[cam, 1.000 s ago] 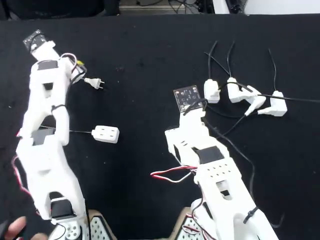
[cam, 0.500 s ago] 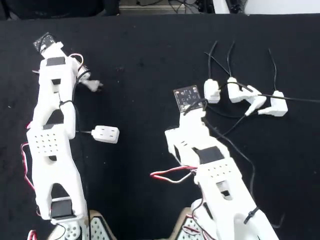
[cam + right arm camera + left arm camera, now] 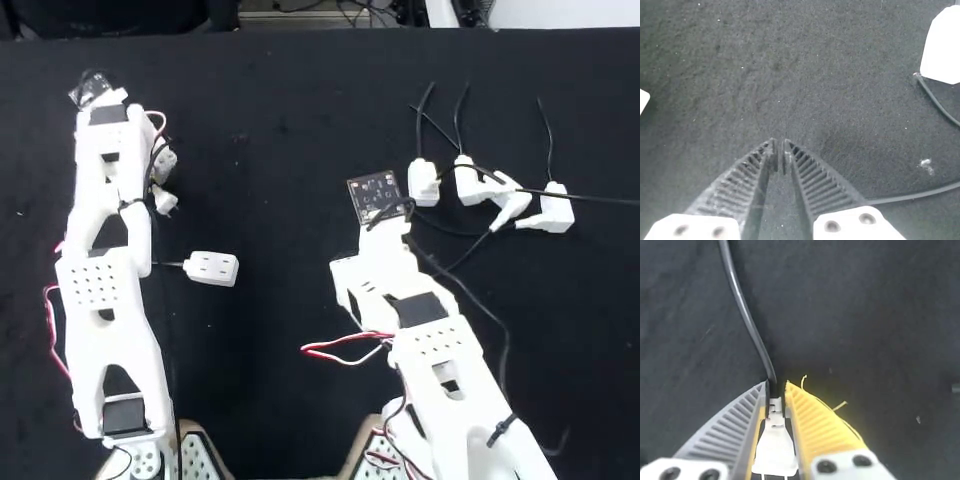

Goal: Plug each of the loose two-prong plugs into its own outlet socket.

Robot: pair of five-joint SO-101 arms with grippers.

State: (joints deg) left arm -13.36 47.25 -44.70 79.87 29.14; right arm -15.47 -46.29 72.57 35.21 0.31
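Observation:
A loose white two-prong plug (image 3: 774, 440) sits between the ribbed fingers of my left gripper (image 3: 775, 387), which is shut on it. Its black cord (image 3: 747, 320) runs off over the cloth. In the high view that plug (image 3: 165, 203) hangs at the left arm's tip with its prongs pointing toward the white outlet socket (image 3: 212, 267), a short way off on the cloth. My right gripper (image 3: 779, 150) is shut on nothing, just above bare cloth at mid table.
Several white sockets with cords plugged in lie in a row at the right, from one (image 3: 424, 182) to another (image 3: 554, 210). A corner of one socket (image 3: 942, 47) lies beyond the right gripper. Black cords (image 3: 470, 250) trail beside the right arm (image 3: 400, 290).
The left arm has swung over the loose plug, shut on it and turned its prongs from sideways toward the socket. The right arm has not moved.

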